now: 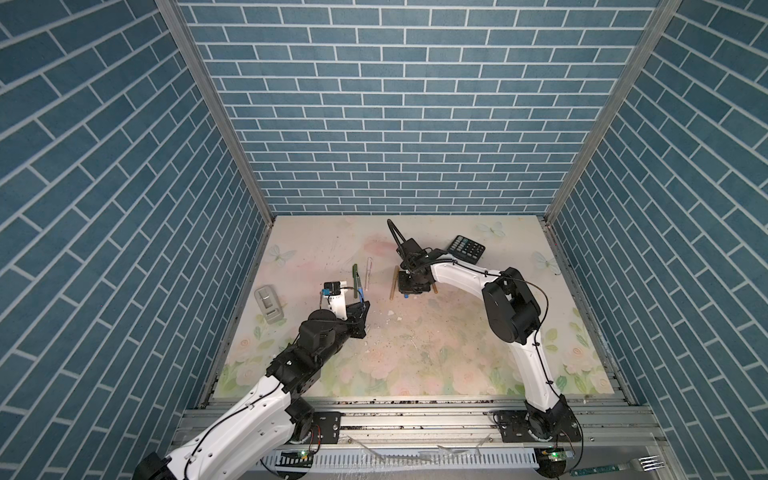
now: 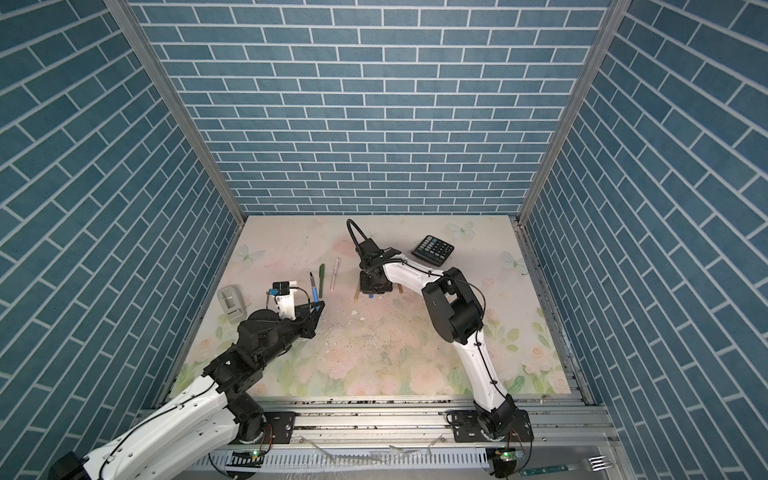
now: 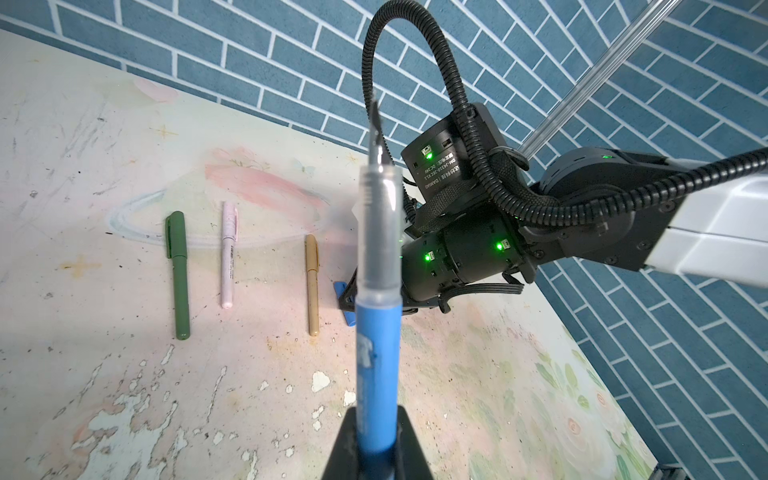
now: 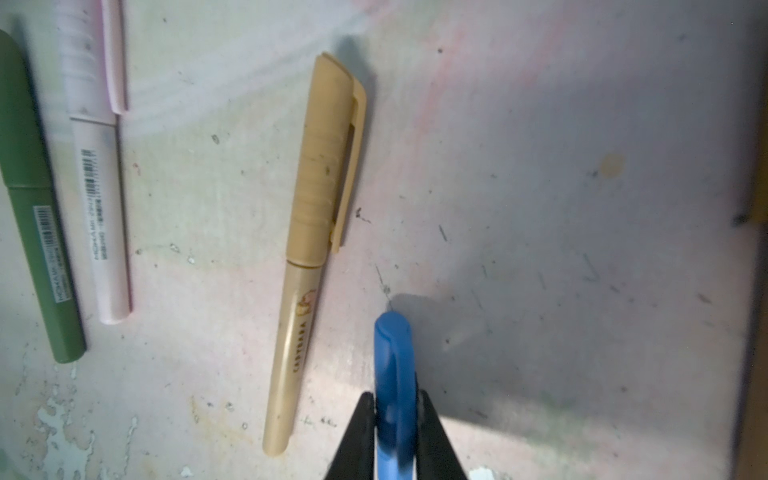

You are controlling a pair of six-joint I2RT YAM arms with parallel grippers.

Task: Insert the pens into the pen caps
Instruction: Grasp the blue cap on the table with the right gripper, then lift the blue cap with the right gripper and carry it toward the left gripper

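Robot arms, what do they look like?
The left arm and right arm have white shells and chunky black joints. Thin black wires run along them. The right arm has a ribbed black hose, little green lights and a printed label. The left hand and right hand have black pointed fingers.

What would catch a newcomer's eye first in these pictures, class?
The left gripper grips a slim blue plastic pen, uncapped, left of centre. The right gripper straddles a short blue plastic cap mid-table, beside a capped green pen, pale pink pen and tan pen lying in a row.
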